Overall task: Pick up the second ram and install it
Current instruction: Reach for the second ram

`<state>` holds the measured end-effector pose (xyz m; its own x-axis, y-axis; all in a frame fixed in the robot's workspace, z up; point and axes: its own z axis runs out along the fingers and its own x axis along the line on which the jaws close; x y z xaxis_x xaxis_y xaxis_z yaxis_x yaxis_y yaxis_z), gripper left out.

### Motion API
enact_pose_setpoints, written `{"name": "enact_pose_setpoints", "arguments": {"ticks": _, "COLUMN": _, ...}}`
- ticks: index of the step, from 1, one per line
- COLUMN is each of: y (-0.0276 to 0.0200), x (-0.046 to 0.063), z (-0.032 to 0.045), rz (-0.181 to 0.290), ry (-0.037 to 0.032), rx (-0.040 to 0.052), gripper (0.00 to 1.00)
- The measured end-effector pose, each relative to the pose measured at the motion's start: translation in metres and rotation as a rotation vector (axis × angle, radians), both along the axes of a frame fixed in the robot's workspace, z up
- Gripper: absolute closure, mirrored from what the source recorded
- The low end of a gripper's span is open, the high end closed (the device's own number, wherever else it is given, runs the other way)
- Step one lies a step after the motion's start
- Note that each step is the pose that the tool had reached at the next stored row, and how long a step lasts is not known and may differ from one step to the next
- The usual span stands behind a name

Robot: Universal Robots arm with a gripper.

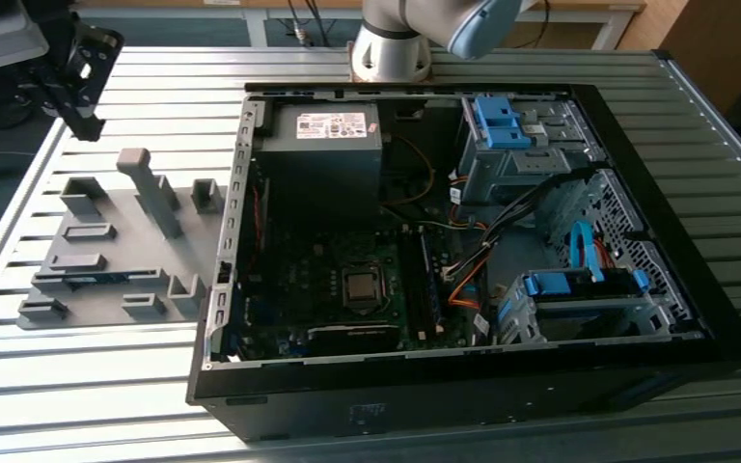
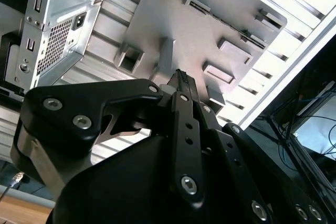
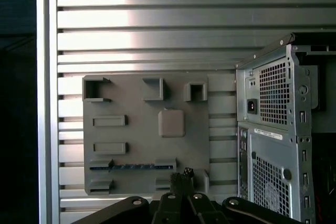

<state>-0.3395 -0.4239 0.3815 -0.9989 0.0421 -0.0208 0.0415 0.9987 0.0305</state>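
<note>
The second ram (image 3: 131, 166) is a thin blue stick lying flat in a slot of the grey holder tray (image 3: 136, 114). In the exterior view the ram (image 1: 97, 280) sits near the tray's (image 1: 113, 217) front-left corner. My gripper (image 1: 85, 123) hangs high above the table, beyond the tray's far left corner. Its black fingers (image 2: 181, 80) are pressed together with nothing between them. In the first wrist view the gripper (image 3: 182, 178) points down near the ram's slot, well above it.
An open black computer case (image 1: 474, 386) lies on the slatted metal table (image 1: 88, 386) at the tray's side, with its motherboard (image 1: 344, 280), power supply (image 1: 325, 125) and blue drive brackets (image 1: 500, 121) showing. A tall grey post (image 1: 151, 188) stands on the tray.
</note>
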Motion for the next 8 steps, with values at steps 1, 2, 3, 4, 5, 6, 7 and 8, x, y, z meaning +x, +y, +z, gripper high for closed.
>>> {"name": "enact_pose_setpoints", "arguments": {"ticks": 1, "y": 0.0, "x": -0.0011, "z": 0.0, "rz": 0.0, "ry": -0.0001, "rx": 0.0001, "gripper": 0.89}}
{"name": "enact_pose_setpoints", "arguments": {"ticks": 2, "y": 0.0, "x": -0.002, "z": -0.0001, "rz": 0.0, "ry": -0.0001, "rx": 0.0001, "gripper": 0.89}}
{"name": "enact_pose_setpoints", "arguments": {"ticks": 3, "y": 0.0, "x": -0.0028, "z": 0.0, "rz": 0.0, "ry": 0.0, "rx": 0.0, "gripper": 0.89}}
{"name": "enact_pose_setpoints", "arguments": {"ticks": 4, "y": 0.0, "x": -0.0034, "z": 0.0, "rz": 0.0, "ry": -0.0001, "rx": 0.0, "gripper": 0.89}}
{"name": "enact_pose_setpoints", "arguments": {"ticks": 5, "y": 0.0, "x": -0.004, "z": 0.0, "rz": 0.0, "ry": -0.0001, "rx": 0.0, "gripper": 0.89}}
{"name": "enact_pose_setpoints", "arguments": {"ticks": 6, "y": 0.0, "x": -0.0047, "z": 0.0, "rz": 0.0, "ry": 0.0, "rx": 0.0, "gripper": 0.89}}
{"name": "enact_pose_setpoints", "arguments": {"ticks": 7, "y": 0.0, "x": -0.0055, "z": 0.0, "rz": 0.0, "ry": -0.0001, "rx": 0.0, "gripper": 0.89}}
{"name": "enact_pose_setpoints", "arguments": {"ticks": 8, "y": 0.0, "x": -0.0064, "z": -0.0001, "rz": 0.0, "ry": -0.0001, "rx": 0.0, "gripper": 0.89}}
